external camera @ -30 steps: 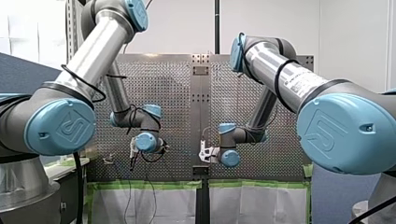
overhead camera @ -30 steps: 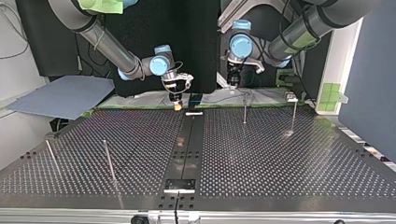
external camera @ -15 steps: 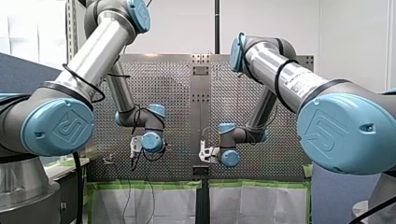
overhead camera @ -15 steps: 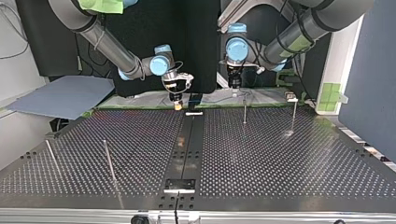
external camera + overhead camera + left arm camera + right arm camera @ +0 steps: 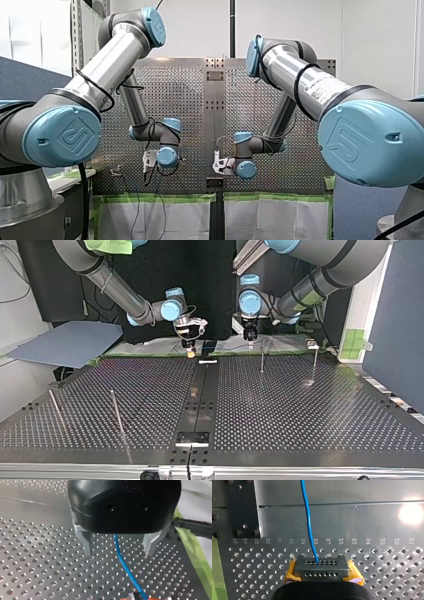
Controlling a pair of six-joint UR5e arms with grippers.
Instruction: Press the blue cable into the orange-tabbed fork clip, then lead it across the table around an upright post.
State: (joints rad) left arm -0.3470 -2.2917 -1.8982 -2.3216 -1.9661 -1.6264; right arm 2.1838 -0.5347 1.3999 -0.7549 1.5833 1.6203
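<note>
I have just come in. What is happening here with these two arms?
My right gripper is shut on a black connector at the end of the blue cable. My left gripper is open over the table, the cable running between its fingers toward the orange clip. Whether the cable sits in the clip does not show.

Grey-blue sheet [image 5: 65,342], green tape squares [image 5: 356,341]
</note>
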